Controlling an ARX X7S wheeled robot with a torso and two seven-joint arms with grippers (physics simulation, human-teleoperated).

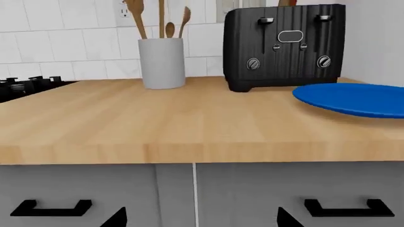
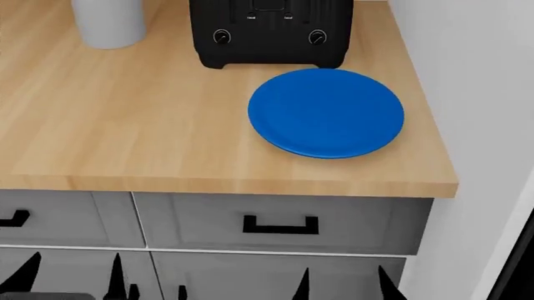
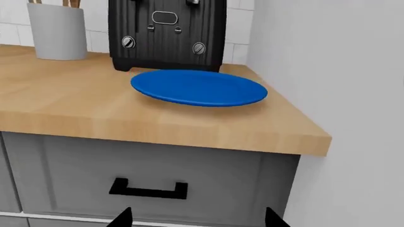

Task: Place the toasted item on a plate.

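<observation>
The blue plate (image 2: 326,112) lies flat on the wooden counter, right in front of the black toaster (image 2: 269,31); it also shows in the left wrist view (image 1: 353,98) and the right wrist view (image 3: 198,88). The toast itself is hidden; only a small orange-brown sliver (image 1: 287,2) shows above the toaster's top in the left wrist view. My left gripper (image 1: 202,220) and my right gripper (image 3: 197,218) are both open and empty, low in front of the grey drawers, below the counter's edge. In the head view they show at the bottom, the left gripper (image 2: 71,278) and the right gripper (image 2: 344,284).
A grey utensil holder (image 1: 162,63) with wooden spoons stands left of the toaster. Black stove knobs (image 1: 28,84) sit at the far left. A white wall (image 3: 334,66) closes the counter's right end. The drawers have black handles (image 2: 281,225).
</observation>
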